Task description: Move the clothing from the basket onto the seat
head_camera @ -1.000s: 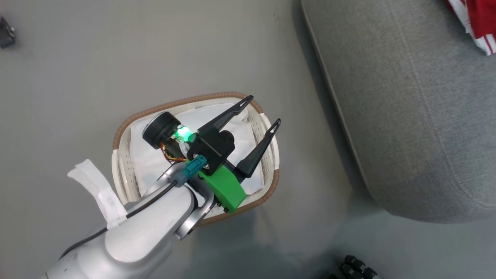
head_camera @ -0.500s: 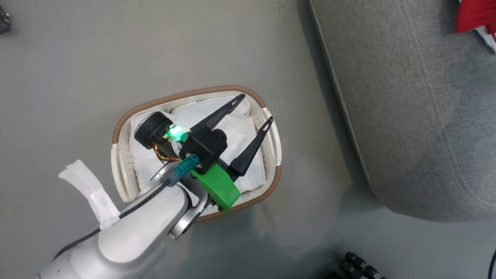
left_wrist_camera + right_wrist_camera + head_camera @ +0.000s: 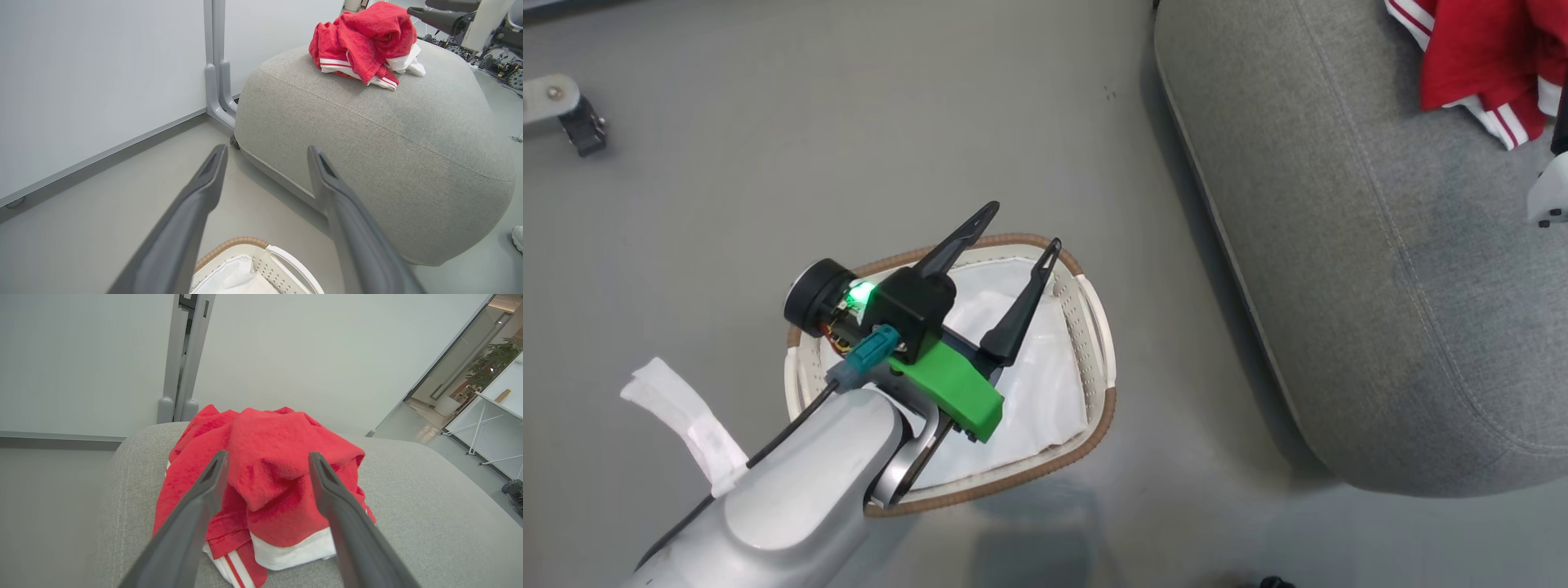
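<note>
Clothing [image 3: 1478, 57] lies heaped on the seat [image 3: 1339, 245], toward its far edge. Right gripper [image 3: 268, 456]: fingers spread wide, just above the heap, clamped on nothing. Left gripper [image 3: 1023, 226]: fingers apart, over the basket [image 3: 1094, 425], which stands on the floor beside the seat's rounded corner, white liner [image 3: 1045, 384] inside.

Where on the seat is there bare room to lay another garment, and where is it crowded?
Free: the broad grey stretch of the seat between its rounded corner and the clothing, and the strip along its edge facing the basket. Crowded: the spot where the clothing lies, with the open right gripper at it.
</note>
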Motion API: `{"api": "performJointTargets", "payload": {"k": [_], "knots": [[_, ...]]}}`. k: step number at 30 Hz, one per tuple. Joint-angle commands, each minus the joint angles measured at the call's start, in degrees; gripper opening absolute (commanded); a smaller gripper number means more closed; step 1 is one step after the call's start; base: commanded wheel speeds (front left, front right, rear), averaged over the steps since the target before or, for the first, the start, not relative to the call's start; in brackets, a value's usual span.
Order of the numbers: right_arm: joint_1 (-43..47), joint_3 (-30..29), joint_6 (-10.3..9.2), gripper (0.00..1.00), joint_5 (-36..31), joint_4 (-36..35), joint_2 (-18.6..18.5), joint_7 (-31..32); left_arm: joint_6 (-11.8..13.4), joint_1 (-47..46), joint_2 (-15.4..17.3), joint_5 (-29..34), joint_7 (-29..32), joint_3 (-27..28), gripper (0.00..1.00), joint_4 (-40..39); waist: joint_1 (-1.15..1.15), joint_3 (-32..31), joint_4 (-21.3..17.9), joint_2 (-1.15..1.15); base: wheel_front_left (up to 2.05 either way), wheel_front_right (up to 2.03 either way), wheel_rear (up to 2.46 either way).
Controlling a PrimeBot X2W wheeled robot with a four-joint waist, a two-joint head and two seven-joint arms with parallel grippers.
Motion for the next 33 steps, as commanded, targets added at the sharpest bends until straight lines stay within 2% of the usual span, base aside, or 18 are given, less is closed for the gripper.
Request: {"api": "performJointTargets", "payload": {"k": [1,8,20,33], "knots": [[1.2,0.6,-0.08,1.0,0.7,-0.4,-0.4,-0.3,0.4,1.2,-0.4,-0.6,-0.7,0.9,1.0,0.6,0.0,-4.3,1.7,0.0,0.0,0.0,0.0],[1.9,5.4,-0.08,1.0,3.4,-0.6,0.6,-0.3,0.8,5.8,-2.3,-2.7,-2.1,6.6,1.0,3.7,0.0,-11.3,5.7,0.0,0.0,0.0,0.0],[7.5,12.6,-0.08,1.0,8.1,-2.5,7.0,-0.3,0.0,19.9,-5.6,2.2,-2.0,23.8,1.0,2.9,0.0,-17.8,10.9,0.0,0.0,0.0,0.0],[23.4,12.6,-0.08,1.0,10.6,-11.9,13.6,-0.3,-1.9,33.5,-10.4,8.1,-2.0,38.8,1.0,1.1,0.0,-21.5,13.0,0.0,0.0,0.0,0.0]]}}
